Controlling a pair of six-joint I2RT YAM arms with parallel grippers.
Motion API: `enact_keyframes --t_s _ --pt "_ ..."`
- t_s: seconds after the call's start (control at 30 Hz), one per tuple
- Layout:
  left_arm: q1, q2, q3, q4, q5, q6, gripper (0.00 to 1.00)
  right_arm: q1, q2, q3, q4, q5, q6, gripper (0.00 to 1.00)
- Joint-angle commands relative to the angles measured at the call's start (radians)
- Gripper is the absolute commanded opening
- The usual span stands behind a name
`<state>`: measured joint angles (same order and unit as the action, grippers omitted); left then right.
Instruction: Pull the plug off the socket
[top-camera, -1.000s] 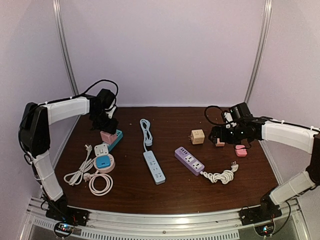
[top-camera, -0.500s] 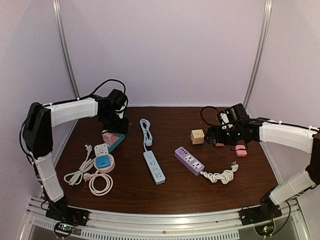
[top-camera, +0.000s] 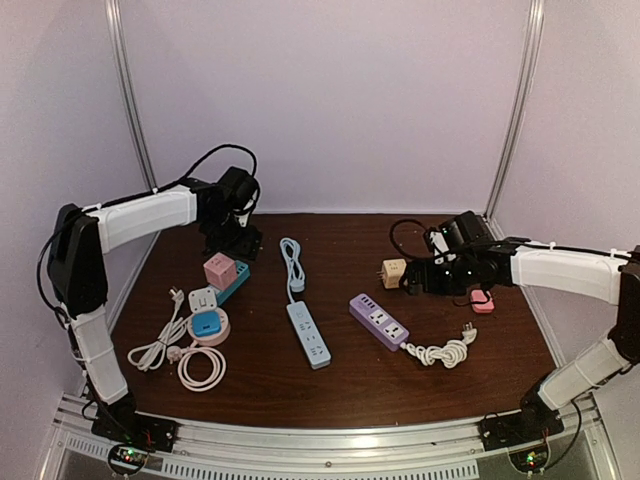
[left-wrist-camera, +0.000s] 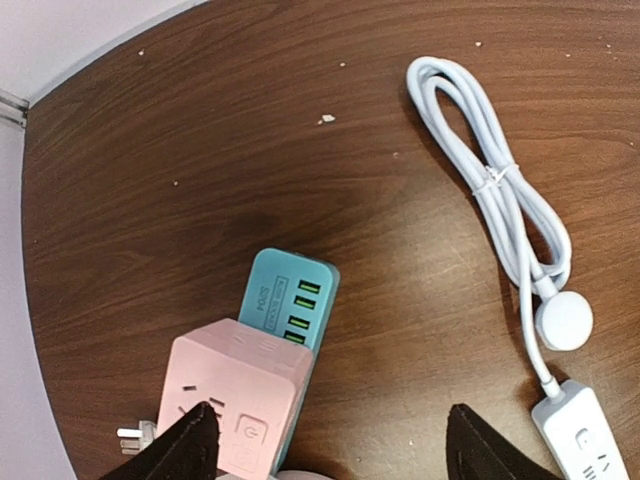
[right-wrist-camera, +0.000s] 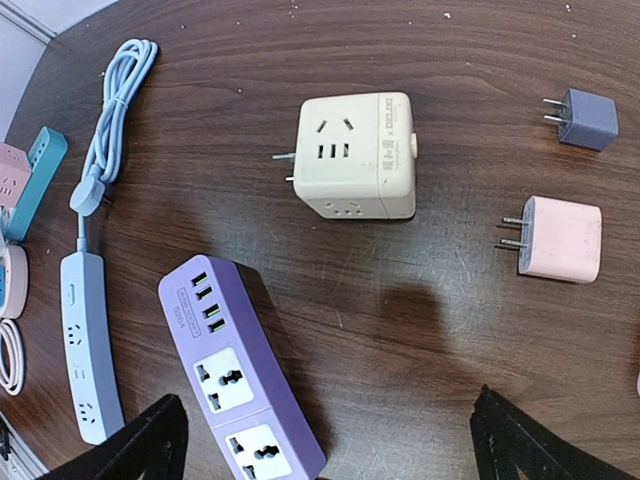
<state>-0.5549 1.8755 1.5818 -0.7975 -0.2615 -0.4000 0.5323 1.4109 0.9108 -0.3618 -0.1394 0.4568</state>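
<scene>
- The left tool (left-wrist-camera: 330, 450) hangs over the far left part of the counter (top-camera: 350, 370), its fingers spread wide with nothing between them.
- Right by its left finger, as its wrist camera shows it, sits the pink cube adapter (left-wrist-camera: 235, 400). The cube is seated on one end of the teal power strip (left-wrist-camera: 291, 297), and the strip's four green ports show past the cube.
- Further to that tool's right a pale coiled cable (left-wrist-camera: 505, 200) lies on the wood and leads down to a pale blue power strip (top-camera: 308, 335).
- The right tool (right-wrist-camera: 335, 445) is just as wide and grips nothing, hovering over the right half of the counter.
- Ahead of it lies a cream cube socket (right-wrist-camera: 355, 155) with its prongs sticking out sideways.
- A purple power strip (right-wrist-camera: 240, 370) lies near that tool's left finger.
- Off to the other side a pink charger plug (right-wrist-camera: 560, 238) and a smaller blue-grey plug (right-wrist-camera: 585, 118) lie loose, apart from each other, prongs bare.
</scene>
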Motion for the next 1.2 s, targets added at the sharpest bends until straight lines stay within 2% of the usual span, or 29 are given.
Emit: enact_keyframes --t_s 0.0,0.1,0.23,0.4,0.63,0.77,0.83,1.0,1.17 --pt "0.053 -0.027 0.024 -0.069 -0.019 0.157 0.84 0.01 0.014 0.021 0.024 0.006 0.011 1.0" --pt "0.088 -0.031 0.009 -0.069 0.041 0.212 0.91 0.013 0.018 0.023 0.024 0.005 0.011 1.0" --pt "0.121 -0.015 -0.006 -0.056 0.106 0.269 0.95 0.018 0.026 0.027 0.023 0.004 0.009 1.0" --pt "0.167 0.026 -0.008 -0.054 0.17 0.301 0.97 0.023 0.026 0.029 0.017 0.007 0.008 1.0" --pt "0.174 0.08 -0.013 -0.073 0.209 0.344 0.95 0.027 0.034 0.025 0.015 0.006 0.007 1.0" --pt "0.179 0.1 -0.015 -0.078 0.203 0.337 0.89 0.032 0.04 0.029 0.018 0.005 0.009 1.0" --pt "0.18 0.101 -0.009 -0.079 0.205 0.326 0.82 0.034 0.043 0.031 0.018 0.005 0.01 1.0" --pt "0.18 0.096 0.019 -0.087 0.247 0.267 0.56 0.04 0.055 0.04 0.022 0.003 0.011 1.0" --pt "0.173 0.085 0.055 -0.083 0.316 0.14 0.43 0.057 0.074 0.054 0.035 0.001 0.016 1.0"
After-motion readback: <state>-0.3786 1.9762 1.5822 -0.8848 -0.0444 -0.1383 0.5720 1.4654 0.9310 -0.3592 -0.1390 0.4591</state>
